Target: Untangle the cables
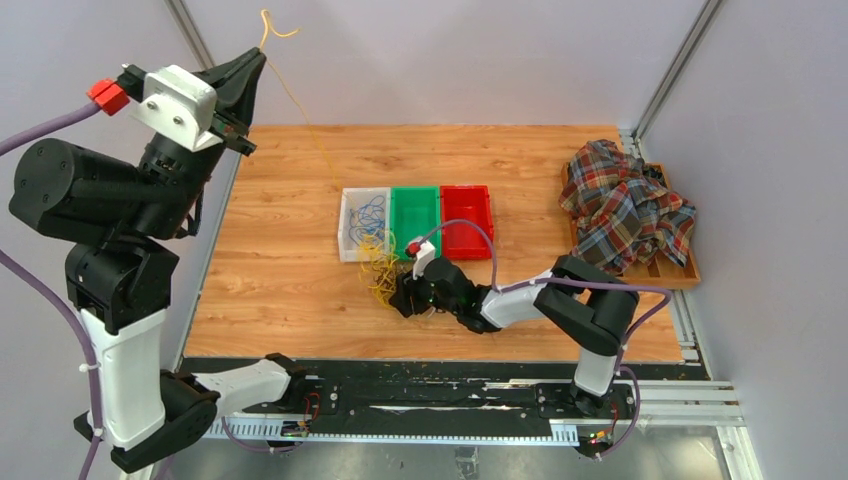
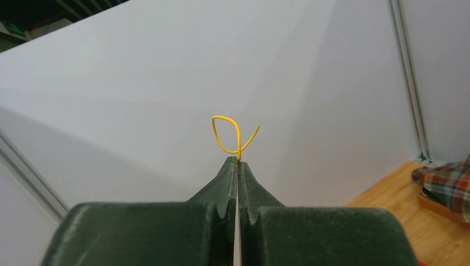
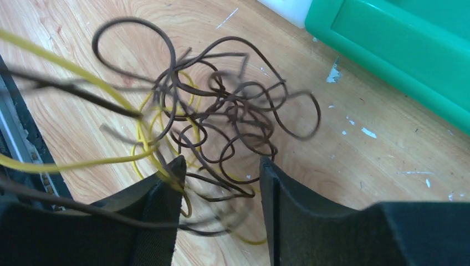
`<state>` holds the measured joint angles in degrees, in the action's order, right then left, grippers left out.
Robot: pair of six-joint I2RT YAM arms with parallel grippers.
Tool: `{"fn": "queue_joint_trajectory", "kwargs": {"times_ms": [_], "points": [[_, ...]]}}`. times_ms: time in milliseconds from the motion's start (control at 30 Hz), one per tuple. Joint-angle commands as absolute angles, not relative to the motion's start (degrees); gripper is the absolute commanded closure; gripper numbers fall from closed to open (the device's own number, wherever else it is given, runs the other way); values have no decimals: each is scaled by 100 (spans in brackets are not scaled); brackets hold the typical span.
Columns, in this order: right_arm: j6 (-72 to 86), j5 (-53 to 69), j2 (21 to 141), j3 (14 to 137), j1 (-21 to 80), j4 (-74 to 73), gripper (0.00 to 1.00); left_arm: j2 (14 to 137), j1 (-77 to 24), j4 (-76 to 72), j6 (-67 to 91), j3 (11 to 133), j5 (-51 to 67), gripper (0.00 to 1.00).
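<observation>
A tangle of thin dark brown and yellow cables (image 1: 382,275) lies on the wooden table in front of the bins. My left gripper (image 1: 262,55) is raised high at the back left and is shut on one yellow cable (image 2: 235,136). That cable loops out past the fingertips, and its long end slants down to the tangle. My right gripper (image 1: 405,297) is low over the tangle. In the right wrist view its jaws (image 3: 221,163) stand apart, with brown cables (image 3: 233,122) and yellow strands (image 3: 144,138) lying between and across them. More blue cables (image 1: 370,215) lie in the white bin.
Three bins stand side by side mid-table: white (image 1: 344,240), green (image 1: 415,220) and red (image 1: 467,222). A plaid cloth (image 1: 625,205) is heaped on a wooden tray at the right edge. Grey walls close in the back and sides.
</observation>
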<state>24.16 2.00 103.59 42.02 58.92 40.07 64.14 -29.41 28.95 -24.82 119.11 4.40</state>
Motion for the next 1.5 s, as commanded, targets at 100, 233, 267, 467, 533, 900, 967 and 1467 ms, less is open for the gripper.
{"fn": "queue_joint_trajectory", "kwargs": {"times_ms": [100, 233, 267, 467, 533, 900, 967, 1467], "points": [[2415, -52, 9470, 3962, 5977, 4032, 32, 6406, -2971, 3126, -2196, 12147, 1039, 100], [2034, 143, 8594, 4193, 5977, 3594, 21, 6127, -2971, 3329, -1942, 11467, 1835, 100], [1924, 220, 8425, 4299, 5983, 3455, 21, 6093, -2971, 3353, -1908, 11346, 1954, 100], [1230, 733, 7776, 5108, 6029, 2795, 19, 6056, -2971, 3482, -1789, 11058, 2099, 100], [1116, 845, 7744, 5357, 6029, 2687, 20, 6047, -2971, 3505, -1767, 11012, 2120, 99], [840, 1366, 8269, 6434, 6023, 2383, 27, 6063, -2971, 3529, -1651, 11042, 2158, 100], [846, 1281, 8384, 6503, 6021, 2377, 35, 6062, -2971, 3523, -1627, 11068, 2170, 100], [1446, 1071, 9541, 6496, 6012, 3172, 61, 6237, -2971, 3571, -1278, 11609, 2329, 100]]}}
